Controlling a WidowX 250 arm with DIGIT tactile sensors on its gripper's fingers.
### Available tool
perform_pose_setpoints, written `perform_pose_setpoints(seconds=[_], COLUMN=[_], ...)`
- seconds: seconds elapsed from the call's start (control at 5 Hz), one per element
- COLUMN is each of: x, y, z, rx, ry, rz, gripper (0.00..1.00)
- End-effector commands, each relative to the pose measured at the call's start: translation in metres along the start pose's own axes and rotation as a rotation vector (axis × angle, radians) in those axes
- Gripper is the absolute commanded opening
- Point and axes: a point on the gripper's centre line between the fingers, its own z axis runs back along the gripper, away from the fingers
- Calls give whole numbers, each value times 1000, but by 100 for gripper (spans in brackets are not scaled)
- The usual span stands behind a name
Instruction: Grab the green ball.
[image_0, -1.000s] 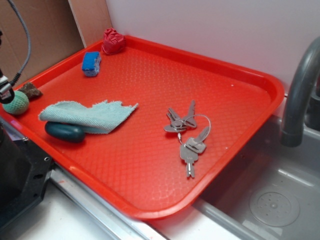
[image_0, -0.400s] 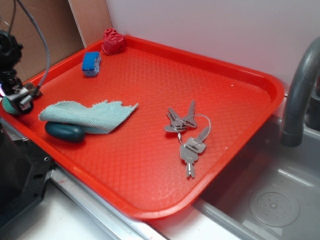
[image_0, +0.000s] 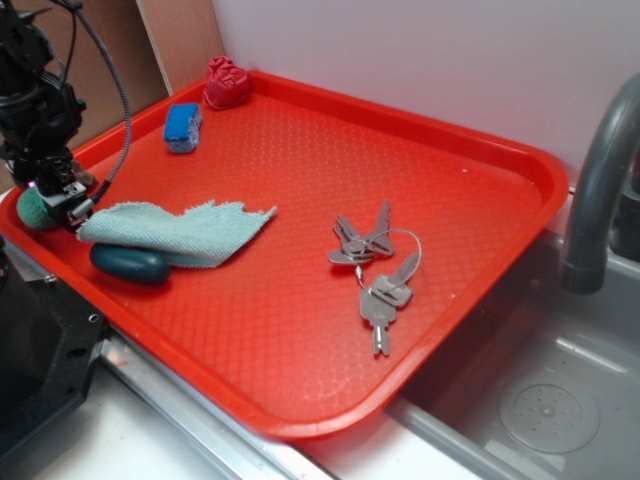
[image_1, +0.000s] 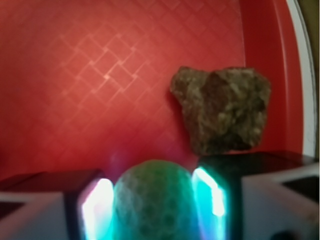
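The green ball (image_0: 30, 207) lies on the red tray (image_0: 300, 300) at its far left edge. My gripper (image_0: 52, 205) is lowered onto it from above. In the wrist view the textured ball (image_1: 154, 200) fills the gap of my gripper (image_1: 155, 197), and both lit fingertips (image_1: 97, 205) press against its sides. The gripper is shut on the ball, which rests on or just above the tray floor.
A brown rock (image_1: 220, 110) sits just past the ball near the tray rim. A pale frayed cloth (image_0: 175, 230) and a dark teal oval (image_0: 130, 263) lie right of the gripper. Keys (image_0: 375, 265), a blue sponge (image_0: 183, 127) and a red crumpled thing (image_0: 227, 82) are farther off. A sink faucet (image_0: 600, 180) stands at the right.
The arm has come in from the upper left and lowered over the ball. The fingers now stand on both sides of the ball, which was uncovered a second ago.
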Motion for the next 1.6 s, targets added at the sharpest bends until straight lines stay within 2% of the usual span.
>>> perform_pose_setpoints(seconds=[0.0, 0.2, 0.4, 0.6, 0.8, 1.0, 1.2, 1.4], x=[-29, -23, -8, 5, 20, 42, 65, 63], y=[-7, -23, -42, -44, -43, -57, -80, -100], z=[90, 132, 163, 179, 176, 172, 180, 191], rx=[-16, -25, 11, -13, -15, 6, 33, 73], ry=[-34, -77, -65, -75, -83, -59, -81, -111], rz=[40, -14, -49, -68, -89, -136, -198, -237], gripper=[0, 0, 0, 0, 0, 0, 0, 0])
